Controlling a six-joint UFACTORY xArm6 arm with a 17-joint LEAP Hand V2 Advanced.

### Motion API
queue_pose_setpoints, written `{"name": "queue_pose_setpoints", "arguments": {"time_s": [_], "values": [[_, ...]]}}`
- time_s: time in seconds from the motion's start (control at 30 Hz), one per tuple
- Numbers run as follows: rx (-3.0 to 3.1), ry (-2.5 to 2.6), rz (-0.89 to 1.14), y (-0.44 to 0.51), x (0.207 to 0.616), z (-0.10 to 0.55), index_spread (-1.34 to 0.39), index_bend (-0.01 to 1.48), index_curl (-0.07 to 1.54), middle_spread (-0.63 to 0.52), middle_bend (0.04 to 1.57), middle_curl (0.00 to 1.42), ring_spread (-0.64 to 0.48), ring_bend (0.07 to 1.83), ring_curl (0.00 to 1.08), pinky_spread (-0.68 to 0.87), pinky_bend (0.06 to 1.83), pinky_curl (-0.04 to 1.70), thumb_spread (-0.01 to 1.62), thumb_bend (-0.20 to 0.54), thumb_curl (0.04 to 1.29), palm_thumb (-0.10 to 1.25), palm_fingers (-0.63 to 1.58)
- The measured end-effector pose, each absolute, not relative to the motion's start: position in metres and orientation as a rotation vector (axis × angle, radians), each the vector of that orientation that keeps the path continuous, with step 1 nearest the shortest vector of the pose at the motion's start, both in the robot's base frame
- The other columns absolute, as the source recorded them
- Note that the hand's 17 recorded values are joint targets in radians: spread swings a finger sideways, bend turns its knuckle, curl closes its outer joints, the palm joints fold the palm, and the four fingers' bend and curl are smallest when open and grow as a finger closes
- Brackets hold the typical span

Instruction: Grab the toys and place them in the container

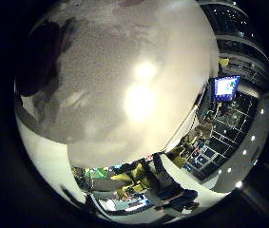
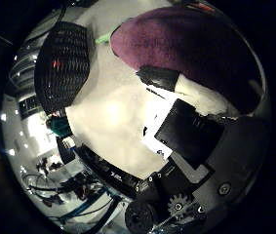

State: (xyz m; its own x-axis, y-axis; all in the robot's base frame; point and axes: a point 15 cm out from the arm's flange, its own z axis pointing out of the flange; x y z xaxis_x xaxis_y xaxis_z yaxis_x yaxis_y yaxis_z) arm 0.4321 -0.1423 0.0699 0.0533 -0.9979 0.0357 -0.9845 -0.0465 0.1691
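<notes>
white tabletop (image 1: 124,71) (glare), black mesh basket (image 2: 62,61) beside.

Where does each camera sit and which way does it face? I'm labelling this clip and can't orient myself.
Little finger side palm view: on the palm's little-finger edge, looking onto the pale tabletop with room clutter beyond its edge; part of the hand shows at the lower left.
Thumb side palm view: on the palm's thumb edge, facing a purple toy close by and a black mesh container further off; the hand fills one side, a finger reaching against the toy.
Shared: the same tabletop.
</notes>
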Motion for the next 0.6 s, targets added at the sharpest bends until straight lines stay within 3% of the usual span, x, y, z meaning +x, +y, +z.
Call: {"name": "queue_pose_setpoints", "arguments": {"time_s": [0.13,0.27,0.6], "values": [[2.16,-2.098,-0.061,-0.159,0.434,0.096,-0.31,0.88,0.62,-0.17,1.06,0.59,-0.21,1.18,0.49,-0.38,1.08,0.45,0.98,-0.019,0.33,0.76,1.4],[2.146,-2.126,0.03,-0.179,0.433,0.13,-0.26,1.0,0.67,-0.14,1.16,0.62,-0.2,1.27,0.52,-0.32,1.18,0.52,0.98,-0.008,0.35,0.86,1.34],[2.105,-2.18,0.155,-0.206,0.402,0.229,-0.2,1.1,0.67,-0.11,1.25,0.62,-0.18,1.36,0.55,-0.27,1.24,0.6,0.97,-0.017,0.43,0.97,1.26]]}}
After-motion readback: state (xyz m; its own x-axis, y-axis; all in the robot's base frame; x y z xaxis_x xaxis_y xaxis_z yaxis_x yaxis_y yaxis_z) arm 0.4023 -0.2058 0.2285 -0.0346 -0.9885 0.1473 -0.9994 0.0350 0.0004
